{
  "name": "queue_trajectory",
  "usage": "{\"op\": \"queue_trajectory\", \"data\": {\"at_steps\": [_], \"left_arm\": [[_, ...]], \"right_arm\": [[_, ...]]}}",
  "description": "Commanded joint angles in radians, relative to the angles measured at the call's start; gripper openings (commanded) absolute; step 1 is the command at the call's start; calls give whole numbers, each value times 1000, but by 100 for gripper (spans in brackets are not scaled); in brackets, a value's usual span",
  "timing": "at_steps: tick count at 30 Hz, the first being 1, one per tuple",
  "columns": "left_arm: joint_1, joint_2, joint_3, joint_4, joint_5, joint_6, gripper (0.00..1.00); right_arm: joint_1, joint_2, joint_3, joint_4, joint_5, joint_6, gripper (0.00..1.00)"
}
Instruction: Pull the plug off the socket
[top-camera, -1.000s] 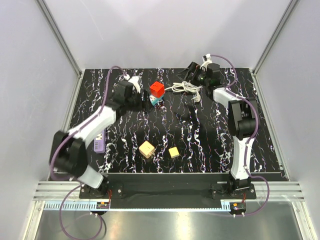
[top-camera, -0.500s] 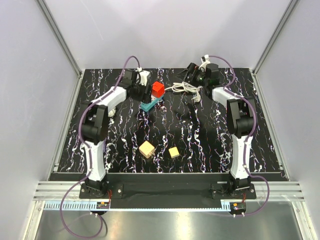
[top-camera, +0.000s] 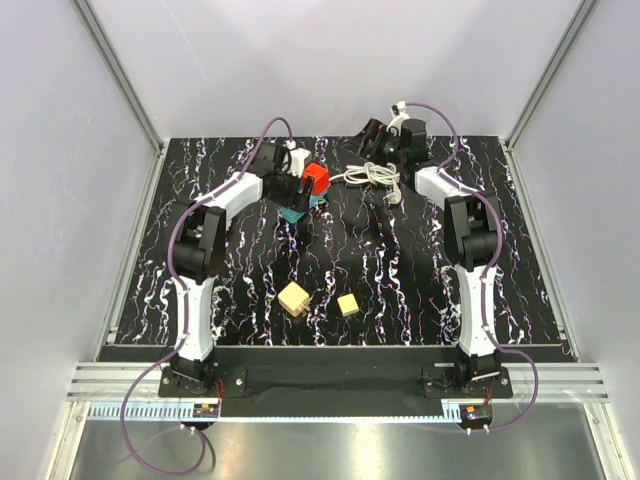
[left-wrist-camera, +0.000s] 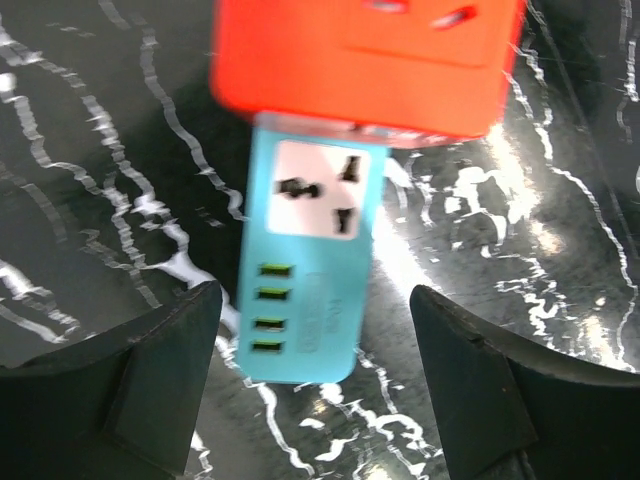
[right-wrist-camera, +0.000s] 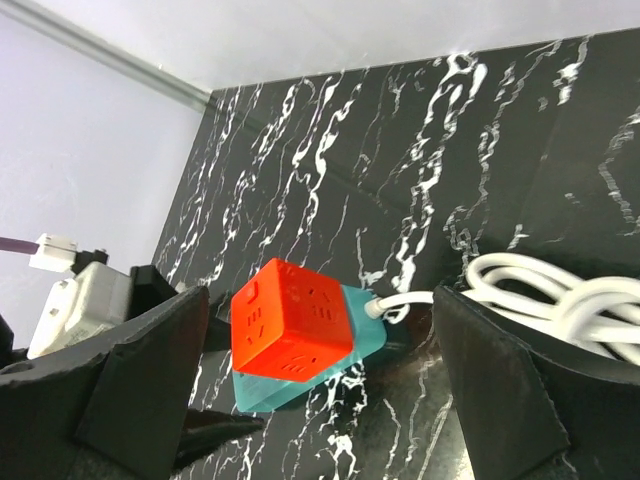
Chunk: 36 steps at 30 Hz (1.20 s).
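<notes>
Spread wide and gripping nothing, my left pincer (left-wrist-camera: 315, 298) hangs over the socket (left-wrist-camera: 305, 250), one finger on each side of it and, as far as I can see, touching neither edge. The socket is a teal power strip lying on the black marbled surface (left-wrist-camera: 90, 150), toward the far side and nearer my left arm. The plug (left-wrist-camera: 365, 50), a red cube adapter, sits seated on the end of the strip farthest from my fingers. The white cord (right-wrist-camera: 560, 300) leaves the strip at the cube's end and coils away toward my right pincer (right-wrist-camera: 320, 300), which is also open and empty, near the coil.

My worry is that nothing pins the strip down. If I clamp the cube and pull, the whole strip may well rise with it, dragging the cord. Closing where I hang now would catch the teal body, not the plug. The cube's smooth faces could also slip from a shallow grip.
</notes>
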Motion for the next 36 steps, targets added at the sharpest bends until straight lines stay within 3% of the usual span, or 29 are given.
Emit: {"op": "queue_trajectory", "data": {"at_steps": [1, 13, 17, 20, 25, 27, 31, 36], "left_arm": [[-16, 26, 51, -8, -2, 4, 82], [-18, 77, 80, -27, -24, -33, 79], [-18, 71, 69, -28, -17, -31, 70], [-18, 66, 62, -28, -5, -25, 55], [-21, 26, 9, 10, 4, -8, 47], [-23, 14, -20, 36, -1, -10, 48], [-24, -30, -76, 93, -22, -18, 65], [-32, -52, -104, 102, -48, -25, 64]], "right_arm": [[25, 4, 48, -11, -16, -39, 100], [51, 52, 146, -115, -35, -105, 100], [71, 67, 207, -254, -23, -229, 100], [80, 58, 215, -291, 2, -309, 100], [119, 30, 197, -351, -4, -459, 100], [131, 24, 191, -356, 2, -473, 100], [131, 16, 186, -354, -21, -484, 100], [131, 18, 184, -354, -45, -492, 100]]}}
